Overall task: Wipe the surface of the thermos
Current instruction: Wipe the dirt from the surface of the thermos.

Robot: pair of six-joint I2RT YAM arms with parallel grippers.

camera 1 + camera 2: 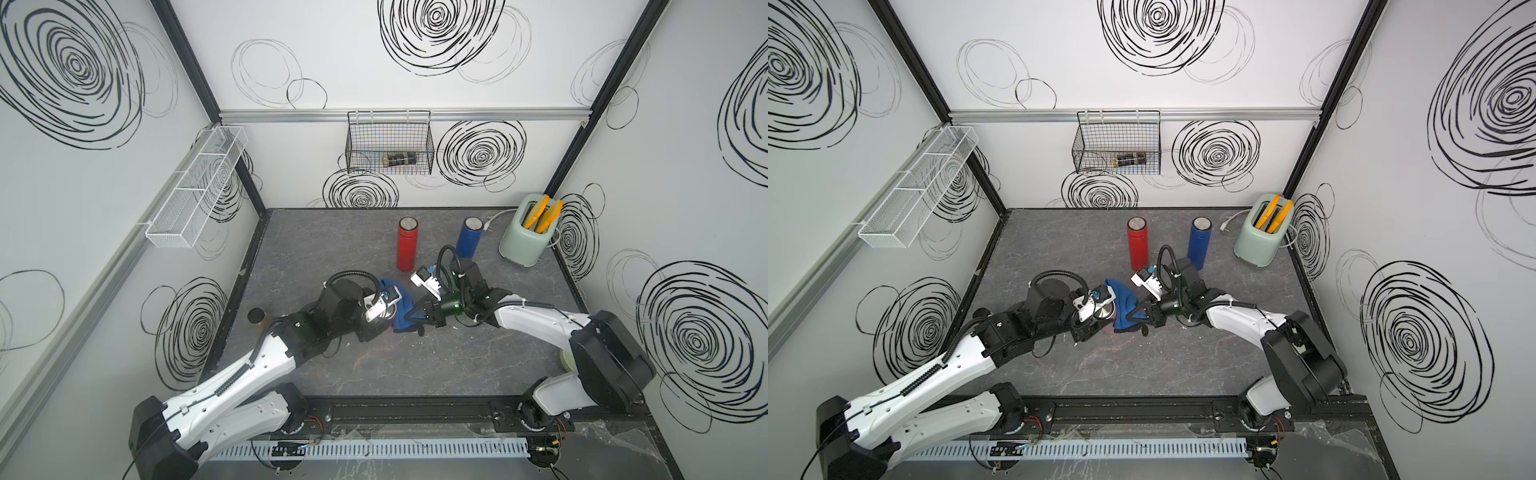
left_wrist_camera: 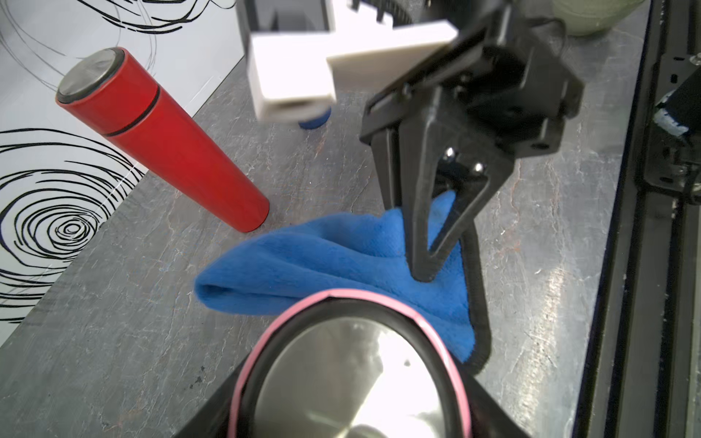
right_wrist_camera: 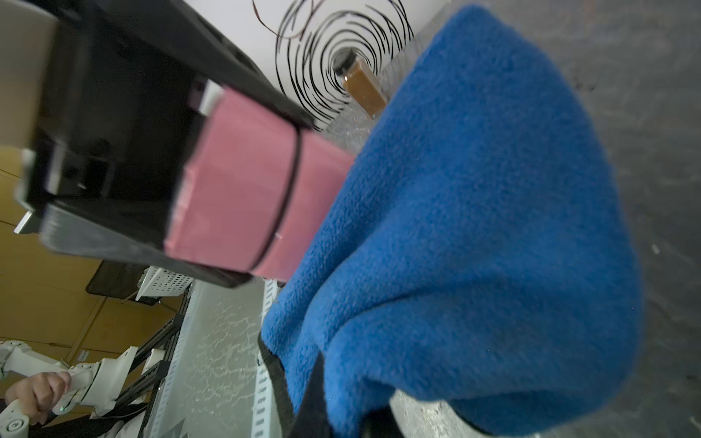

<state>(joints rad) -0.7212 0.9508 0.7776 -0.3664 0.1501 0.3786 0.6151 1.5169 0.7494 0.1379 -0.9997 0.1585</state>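
Right wrist view: pink thermos (image 3: pixel 318 204) is clamped betw. the black jaws of the left gripper (image 3: pixel 235 186), one jaw on each side of its cap end; I see the blue cloth (image 3: pixel 474 227) lying against the thermos body past the seam and hiding the rest of it; left wrist view has the steel cap (image 2: pixel 349 379) ringed in pink close to the lens, cloth just beyond; right gripper (image 2: pixel 422 265) holds a fold of that cloth between its jaws, tips apart; in both top views the thermos is mid-table, cap toward the cam; can't tell if its base touches the table (image 1: pixel 374 365); red thermos (image 1: pixel 406 245) stands upright just behind the cloth; blue thermos (image 1: pixel 469 239) near it to the right; green toaster (image 1: pixel 525 237) in the far right corner; small brown jar (image 1: pixel 257 318) by the left edge.
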